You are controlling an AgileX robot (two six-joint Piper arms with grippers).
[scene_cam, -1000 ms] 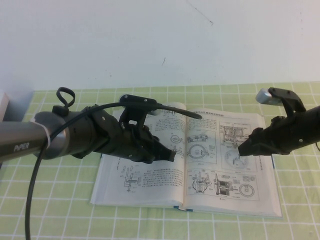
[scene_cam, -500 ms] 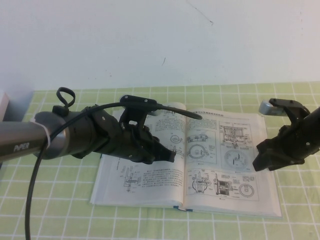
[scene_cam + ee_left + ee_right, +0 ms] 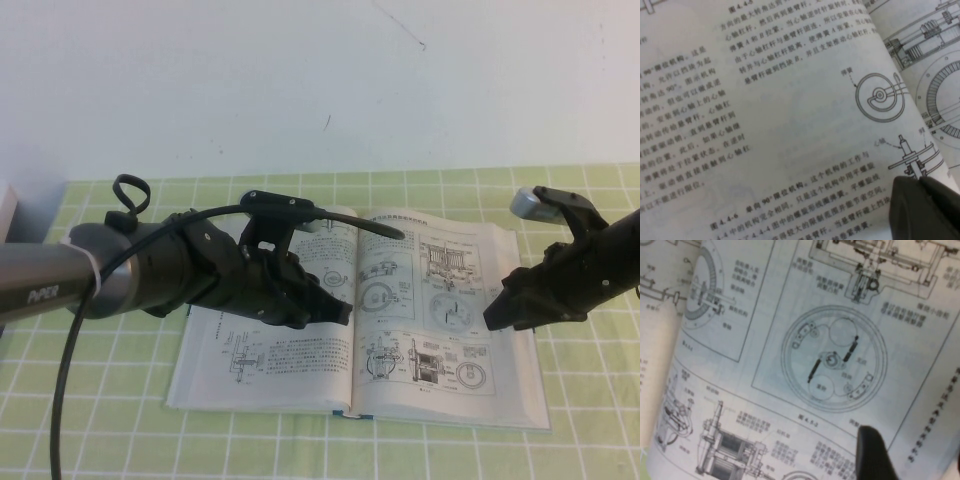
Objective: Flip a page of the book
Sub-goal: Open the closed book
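Observation:
The book (image 3: 250, 365) lies open on the green checked cloth. Its right-hand page (image 3: 440, 330) carries boxed circular mechanical diagrams and lies flat; it fills the right wrist view (image 3: 830, 355). My left gripper (image 3: 345, 312) is shut, with its tip low over the text page (image 3: 765, 125) close to the spine. Its dark fingers (image 3: 925, 210) show together at that page's edge. My right gripper (image 3: 493, 315) is open over the outer part of the diagram page. One dark finger (image 3: 871, 452) rests over the print, with the page's margin beside it.
The green checked cloth (image 3: 600, 420) covers the table up to a white wall (image 3: 450, 90) behind. A pale object (image 3: 5, 205) sits at the far left edge. The left arm's black cable (image 3: 65, 380) loops down at the front left.
The book has shifted a little to the left. My right gripper drew away to the right and down, then came back left over the diagram page. The left gripper has stayed in place.

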